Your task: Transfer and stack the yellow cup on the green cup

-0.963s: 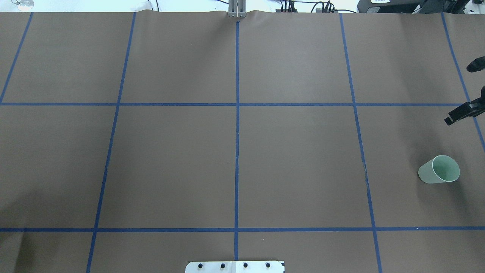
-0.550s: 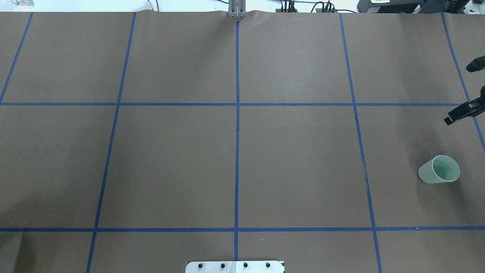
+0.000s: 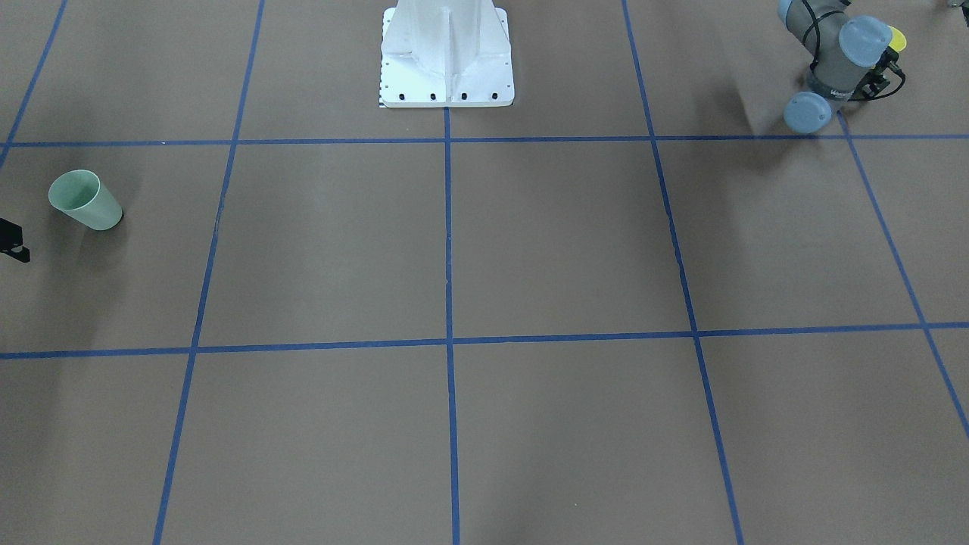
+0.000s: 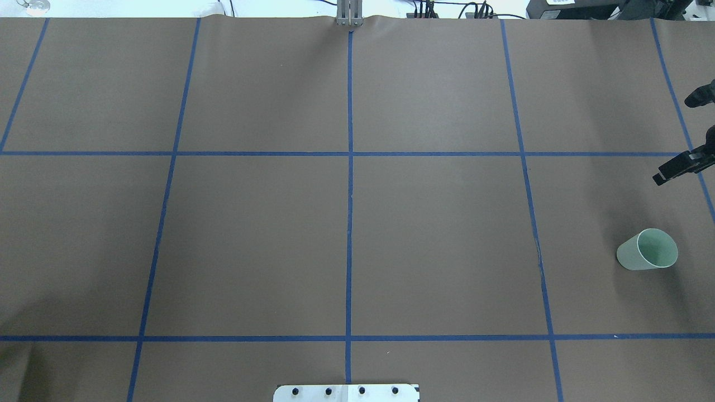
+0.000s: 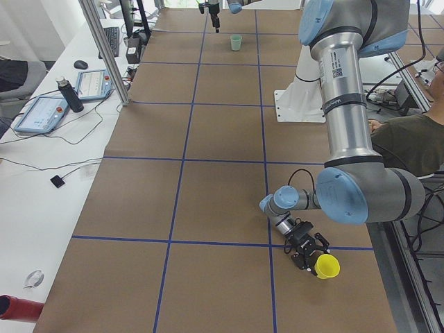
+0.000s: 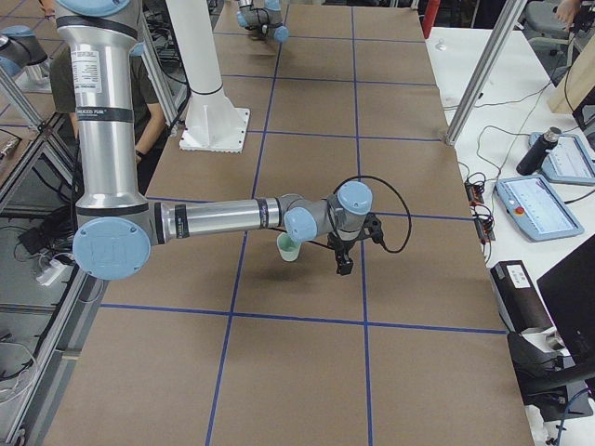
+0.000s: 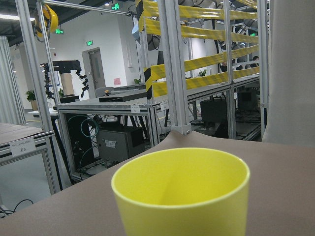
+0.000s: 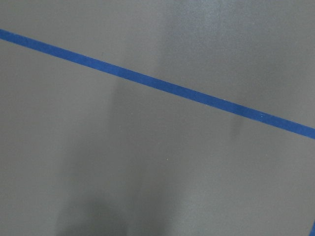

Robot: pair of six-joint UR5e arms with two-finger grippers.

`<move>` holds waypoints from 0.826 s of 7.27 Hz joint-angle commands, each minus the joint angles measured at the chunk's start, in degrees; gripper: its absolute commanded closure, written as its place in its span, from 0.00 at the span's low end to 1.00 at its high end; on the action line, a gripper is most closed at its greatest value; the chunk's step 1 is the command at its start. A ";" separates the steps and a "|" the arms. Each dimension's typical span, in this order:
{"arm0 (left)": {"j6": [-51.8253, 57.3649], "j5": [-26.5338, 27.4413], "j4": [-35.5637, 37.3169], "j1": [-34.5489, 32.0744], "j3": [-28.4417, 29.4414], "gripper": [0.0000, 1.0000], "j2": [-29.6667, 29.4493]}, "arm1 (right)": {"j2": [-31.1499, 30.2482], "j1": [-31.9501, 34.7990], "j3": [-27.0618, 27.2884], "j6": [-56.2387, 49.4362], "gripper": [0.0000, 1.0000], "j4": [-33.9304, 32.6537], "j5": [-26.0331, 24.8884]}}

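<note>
The yellow cup (image 5: pixel 326 266) stands upright on the brown table near the robot-side edge, at the table's left end. It fills the lower middle of the left wrist view (image 7: pixel 182 191), and a sliver of it shows behind the arm in the front view (image 3: pixel 898 38). My left gripper (image 5: pixel 306 251) is low beside it, open; I cannot tell whether it is starting to close. The green cup (image 4: pixel 642 254) stands upright at the right end, and it shows in the front view too (image 3: pixel 87 200). My right gripper (image 4: pixel 674 140) hovers open beyond it, apart from it, pointing down.
The white robot base plate (image 3: pixel 447 53) sits at the middle of the robot-side edge. Blue tape lines (image 4: pixel 349 223) divide the table. A bench with tablets (image 5: pixel 41 111) and a bottle runs along the far side. A seated person (image 5: pixel 409 139) is beside the left arm.
The right gripper has drifted very slightly to the left in the overhead view. The green cup has not moved.
</note>
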 commanded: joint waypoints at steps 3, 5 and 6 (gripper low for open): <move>-0.72 0.13 -0.34 1.25 -0.08 0.55 1.52 | 0.00 -0.04 0.20 0.42 0.00 0.00 0.06; 2.52 2.92 -0.34 1.34 -6.78 0.56 5.79 | 0.09 -0.04 0.38 0.60 0.00 0.00 0.23; 4.80 8.60 0.01 1.25 -10.50 0.56 8.70 | 0.61 -0.04 0.29 0.94 0.00 0.00 0.23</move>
